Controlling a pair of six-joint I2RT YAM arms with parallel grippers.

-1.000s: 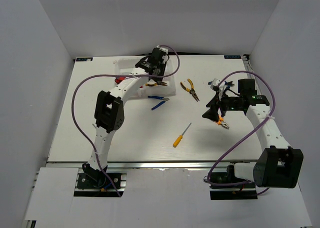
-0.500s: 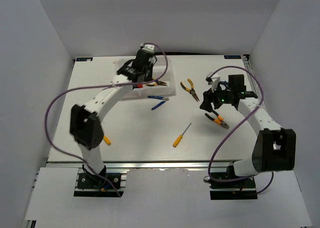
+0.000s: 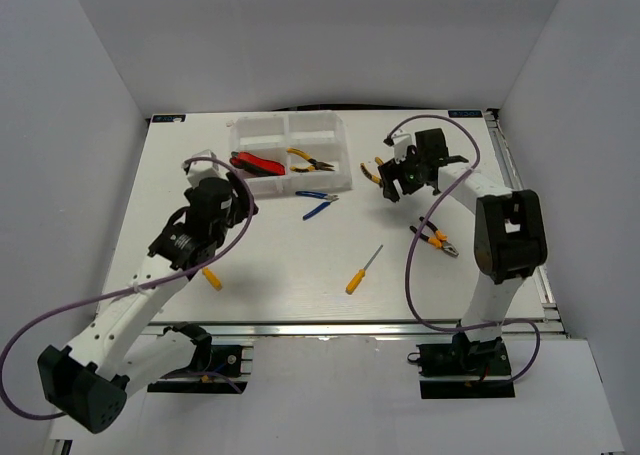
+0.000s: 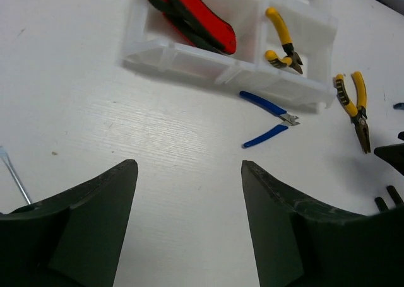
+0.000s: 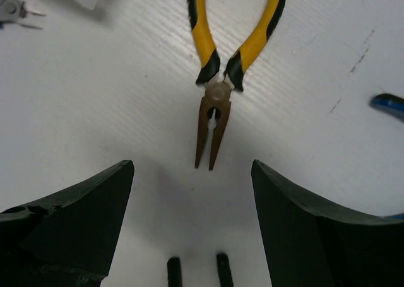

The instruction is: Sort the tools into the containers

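Jaws of right gripper (image 5: 191, 173) spread, empty; yellow-and-black-handled needle-nose pliers (image 5: 218, 93) just ahead, lengthwise, nose toward the gap.

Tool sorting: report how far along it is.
Done: the red cutters and one yellow-handled pliers lie in adjoining compartments of the tray.
In hand: nothing is held. The right gripper hangs open over the long-nose pliers; the left gripper is open above bare table.
Left: those pliers, the blue pliers beside the tray, the orange-handled pliers, the middle screwdriver and a second screwdriver by the left arm.
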